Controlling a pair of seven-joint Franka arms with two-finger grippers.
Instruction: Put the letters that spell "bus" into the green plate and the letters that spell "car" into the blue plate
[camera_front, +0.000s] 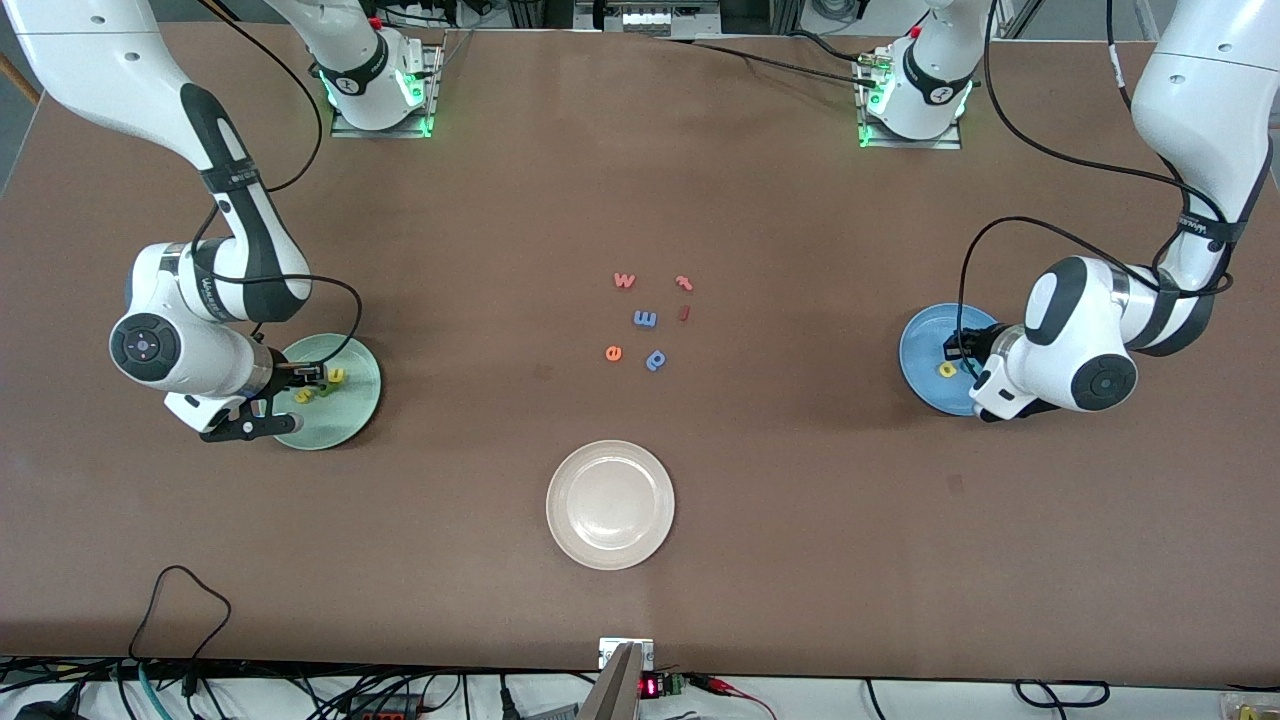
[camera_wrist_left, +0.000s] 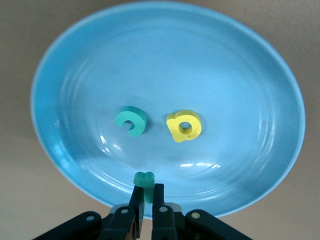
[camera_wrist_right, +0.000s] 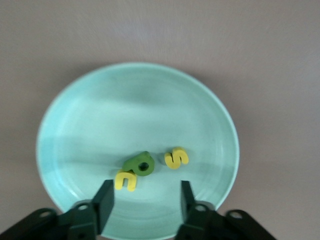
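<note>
The blue plate (camera_wrist_left: 250, 60) lies at the left arm's end of the table (camera_front: 925, 345). A teal "c" (camera_wrist_left: 131, 121) and a yellow "a" (camera_wrist_left: 184, 126) (camera_front: 947, 370) lie in it. My left gripper (camera_wrist_left: 147, 197) (camera_front: 962, 352) hangs low over this plate, shut on the teal "r" (camera_wrist_left: 146, 182), which stands upright between the fingers. The green plate (camera_wrist_right: 150, 100) (camera_front: 350, 420) holds the dark green "b" (camera_wrist_right: 140, 163), the yellow "u" (camera_wrist_right: 125, 180) (camera_front: 338, 376) and the yellow "s" (camera_wrist_right: 176, 157) (camera_front: 303, 396). My right gripper (camera_wrist_right: 145, 197) (camera_front: 262, 418) is open just above that plate, holding nothing.
A cream-white plate (camera_front: 610, 505) sits mid-table, nearer the front camera. Loose letters lie in the middle of the table: a red "w" (camera_front: 624, 281), two small red pieces (camera_front: 684, 283) (camera_front: 684, 313), a blue "m" (camera_front: 645, 319), an orange "e" (camera_front: 613, 352), a blue round-bowled letter (camera_front: 655, 360).
</note>
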